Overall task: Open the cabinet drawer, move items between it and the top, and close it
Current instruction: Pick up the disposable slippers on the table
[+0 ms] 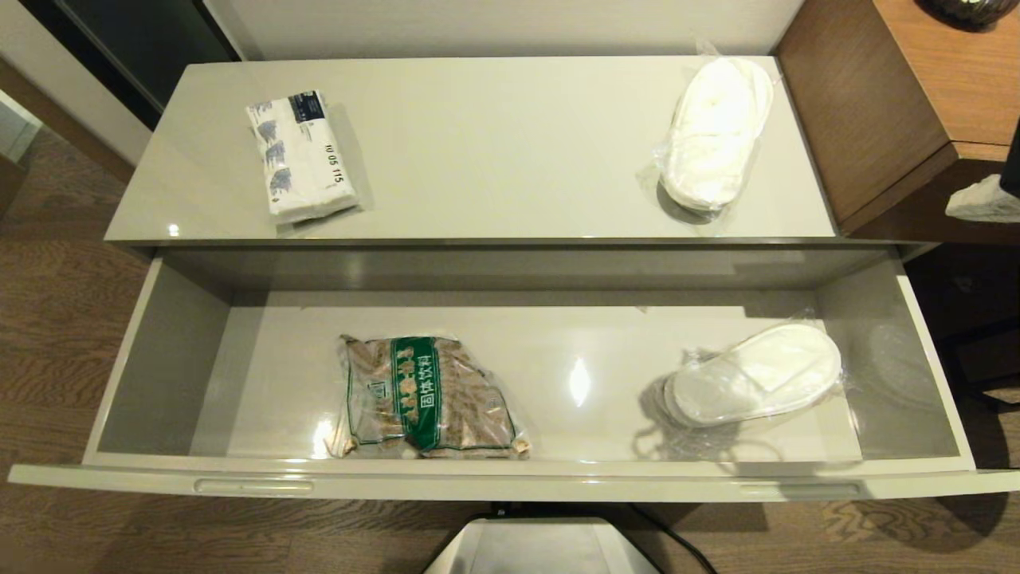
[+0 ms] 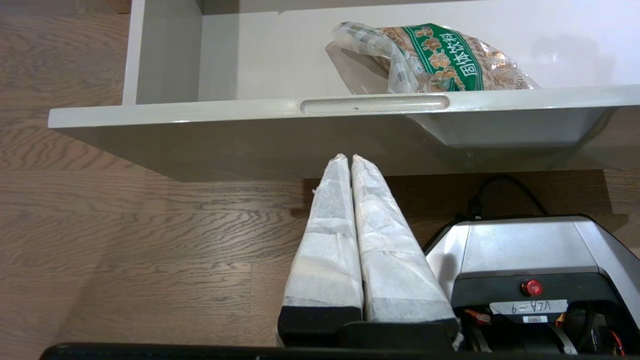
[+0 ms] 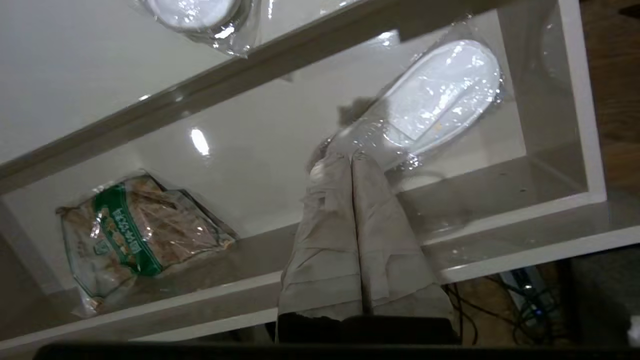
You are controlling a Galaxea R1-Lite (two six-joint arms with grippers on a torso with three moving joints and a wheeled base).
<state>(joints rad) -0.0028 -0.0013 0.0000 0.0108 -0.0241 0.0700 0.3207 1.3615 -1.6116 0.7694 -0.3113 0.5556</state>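
Observation:
The cabinet drawer (image 1: 510,478) stands pulled fully out below the top (image 1: 494,159). On the top lie a tissue pack (image 1: 303,155) at the left and a film-sealed slipper pair (image 1: 717,131) at the right. A second slipper pair (image 1: 757,375) lies in the drawer's right part. My left gripper (image 2: 348,157) is shut and empty, low in front of the drawer's front panel (image 2: 200,107), under its left slot. My right gripper (image 1: 984,201) is off the cabinet's right end, shut and empty; in its wrist view the fingertips (image 3: 345,157) point towards the drawer's slippers (image 3: 435,100).
A brown packet with a green band (image 1: 426,399) lies in the drawer left of centre. A brown wooden desk (image 1: 916,96) adjoins the cabinet's right end. My base (image 1: 542,546) stands on the wooden floor just before the drawer front, with cables (image 3: 525,300) beneath.

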